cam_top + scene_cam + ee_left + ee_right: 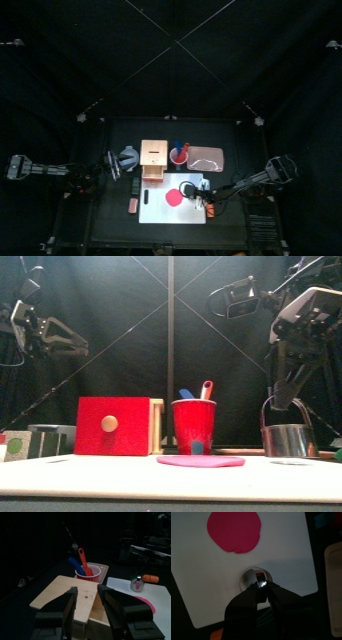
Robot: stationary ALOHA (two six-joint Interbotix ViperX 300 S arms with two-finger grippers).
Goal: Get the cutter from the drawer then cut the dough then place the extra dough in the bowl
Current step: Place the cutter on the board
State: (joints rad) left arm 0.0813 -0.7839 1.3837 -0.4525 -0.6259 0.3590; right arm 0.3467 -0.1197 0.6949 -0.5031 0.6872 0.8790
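Note:
My right gripper (262, 588) is shut on the wire handle of the round metal cutter (256, 577). The cutter (286, 440) stands low over the white cutting board (211, 587), beside the flat red dough (234, 531) and apart from it. On the board in the top view, the dough (173, 197) lies just left of the cutter (197, 190). My left gripper (97, 607) is open and holds nothing, raised over the left end of the wooden box (70, 594). The box's red drawer front (110, 426) faces the table's front.
A red cup (194, 426) with a blue and a red toy knife stands right of the box. Behind the board at the right lies the pink tray (207, 160). The blue-grey bowl (51, 439) sits left of the box. A small orange thing (151, 578) lies near the cutter.

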